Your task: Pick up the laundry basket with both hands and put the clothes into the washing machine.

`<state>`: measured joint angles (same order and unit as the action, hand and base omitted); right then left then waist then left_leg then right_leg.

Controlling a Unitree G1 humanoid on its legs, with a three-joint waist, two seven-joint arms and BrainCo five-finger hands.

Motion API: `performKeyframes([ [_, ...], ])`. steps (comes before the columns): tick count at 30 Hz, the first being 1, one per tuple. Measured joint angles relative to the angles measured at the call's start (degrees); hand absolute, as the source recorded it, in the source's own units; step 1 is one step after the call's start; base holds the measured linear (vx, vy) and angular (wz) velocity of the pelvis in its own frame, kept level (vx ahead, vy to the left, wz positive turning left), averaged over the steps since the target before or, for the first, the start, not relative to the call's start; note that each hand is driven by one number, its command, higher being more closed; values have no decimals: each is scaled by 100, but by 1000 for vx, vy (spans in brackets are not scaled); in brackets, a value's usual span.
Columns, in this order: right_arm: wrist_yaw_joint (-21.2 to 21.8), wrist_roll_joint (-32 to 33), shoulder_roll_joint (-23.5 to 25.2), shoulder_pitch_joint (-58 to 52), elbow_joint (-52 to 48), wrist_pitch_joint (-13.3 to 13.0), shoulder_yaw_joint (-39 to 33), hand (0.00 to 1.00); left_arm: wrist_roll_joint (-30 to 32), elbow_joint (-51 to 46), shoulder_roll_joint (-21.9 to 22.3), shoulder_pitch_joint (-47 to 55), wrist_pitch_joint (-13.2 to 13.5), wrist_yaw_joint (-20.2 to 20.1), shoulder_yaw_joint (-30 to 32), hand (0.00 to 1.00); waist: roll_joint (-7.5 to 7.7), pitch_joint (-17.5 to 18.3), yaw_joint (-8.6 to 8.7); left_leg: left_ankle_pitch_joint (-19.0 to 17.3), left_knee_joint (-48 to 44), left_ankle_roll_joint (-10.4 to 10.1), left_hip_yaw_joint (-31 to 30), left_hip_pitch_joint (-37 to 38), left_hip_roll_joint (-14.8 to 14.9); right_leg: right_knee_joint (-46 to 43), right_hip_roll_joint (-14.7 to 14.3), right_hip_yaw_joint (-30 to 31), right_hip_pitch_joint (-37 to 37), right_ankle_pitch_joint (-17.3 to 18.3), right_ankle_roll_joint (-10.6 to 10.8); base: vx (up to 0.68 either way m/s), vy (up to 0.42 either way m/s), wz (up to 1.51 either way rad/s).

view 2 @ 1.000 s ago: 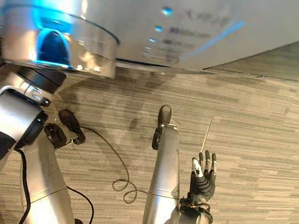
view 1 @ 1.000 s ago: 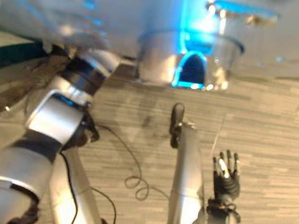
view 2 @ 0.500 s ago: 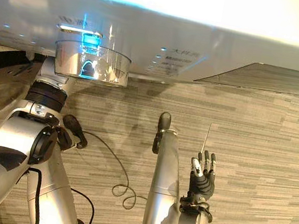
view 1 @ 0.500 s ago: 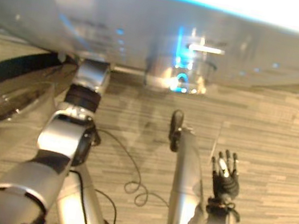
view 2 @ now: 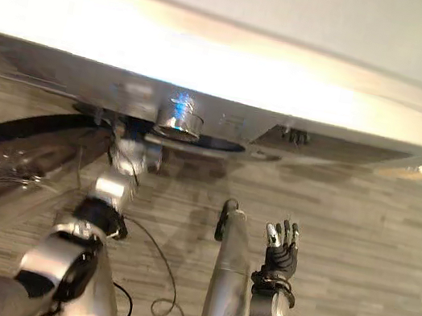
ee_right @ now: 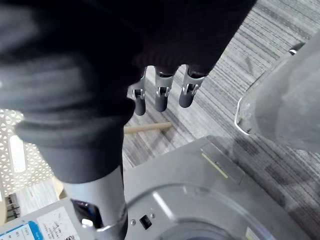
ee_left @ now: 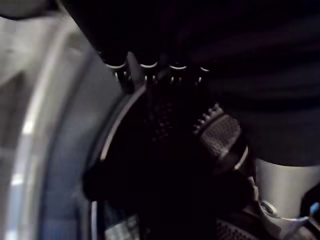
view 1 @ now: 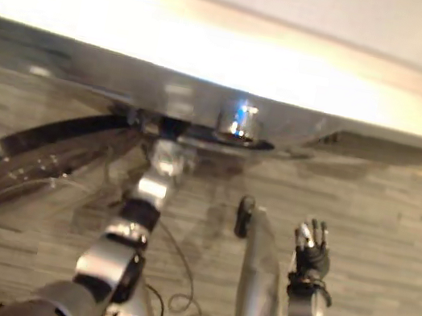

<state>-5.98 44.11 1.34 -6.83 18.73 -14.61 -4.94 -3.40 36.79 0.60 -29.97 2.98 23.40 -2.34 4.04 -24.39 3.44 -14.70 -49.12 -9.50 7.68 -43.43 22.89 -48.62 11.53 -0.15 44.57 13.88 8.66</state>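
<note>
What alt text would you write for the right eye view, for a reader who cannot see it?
The robot's left arm reaches into the opening of the washing machine, beside its open door. The right hand hangs open over the striped floor, holding nothing.

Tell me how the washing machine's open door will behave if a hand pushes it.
The door looks rigid, a dark glossy rim around a clear window, so it would probably swing as one piece rather than flex. Its shiny surface is likely slippery, so a push might slide off.
</note>
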Motion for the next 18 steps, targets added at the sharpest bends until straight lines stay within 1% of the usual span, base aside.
performKeyframes([
  [1,-63,-91,2,51,273,54,-30,0,-135,114,87,391,8,-143,-81,0,-10,34,-73,62,243,-14,62,381,-65,200,50,-48,-366,-1,2,115,-28,29],
  [2,-77,-114,12,46,409,94,-65,0,-234,179,130,567,14,-213,-123,0,-28,80,-103,93,365,-8,80,538,-101,292,74,-79,-539,-2,3,131,-15,33],
  [3,-142,-201,36,42,851,204,-151,0,-315,298,192,1031,18,-336,-226,0,-55,301,-133,188,710,0,115,859,-198,598,135,-175,-898,-23,29,104,-8,35],
  [5,-152,-228,57,37,1273,282,-210,0,-311,458,203,1377,26,-472,-224,0,-62,470,-146,320,1116,45,180,1213,-298,928,209,-282,-1274,-90,47,105,-10,34],
  [6,-149,-289,65,16,1583,355,-259,0,-306,508,193,1661,29,-539,-217,0,-67,613,-153,450,1452,52,229,1478,-392,1198,262,-362,-1544,-168,50,119,-15,25],
  [7,-147,-331,72,6,1745,400,-325,0,-303,559,187,1796,46,-593,-215,0,-91,694,-160,502,1627,35,255,1614,-420,1357,275,-414,-1693,-214,58,144,-16,25],
  [9,-133,-565,84,-60,2311,518,-673,0,-107,789,138,2308,71,-836,-199,0,-148,979,-197,820,2447,26,339,2252,-596,2028,351,-632,-2346,-400,84,145,-20,25],
  [10,-131,-601,79,-71,2363,529,-707,0,-71,826,116,2346,76,-854,-184,0,-155,1013,-198,861,2537,-9,353,2315,-614,2095,359,-654,-2402,-415,82,117,-29,28],
  [12,-99,-873,32,-146,2892,637,-1071,0,198,1216,12,2717,92,-1099,-70,0,-253,1402,-194,1216,3351,-34,351,2800,-774,2719,385,-894,-2910,-601,115,125,-37,28],
  [15,-2,-985,-12,-144,3350,694,-1348,0,342,1620,-90,2927,105,-1215,183,0,-335,1607,-187,1550,4051,-68,330,3265,-877,3252,356,-1080,-3356,-770,134,166,-21,19],
  [16,14,-1021,-80,-124,3584,736,-1390,0,419,1810,-130,3017,106,-1235,289,0,-389,1684,-152,1671,4354,-71,320,3480,-912,3493,330,-1162,-3583,-861,145,81,2,16],
  [18,49,-1049,-134,-101,3865,769,-1505,0,430,2005,-220,3140,103,-1254,327,0,-443,1777,-135,1781,4688,-79,315,3762,-943,3863,282,-1259,-3930,-998,170,123,14,12],
])
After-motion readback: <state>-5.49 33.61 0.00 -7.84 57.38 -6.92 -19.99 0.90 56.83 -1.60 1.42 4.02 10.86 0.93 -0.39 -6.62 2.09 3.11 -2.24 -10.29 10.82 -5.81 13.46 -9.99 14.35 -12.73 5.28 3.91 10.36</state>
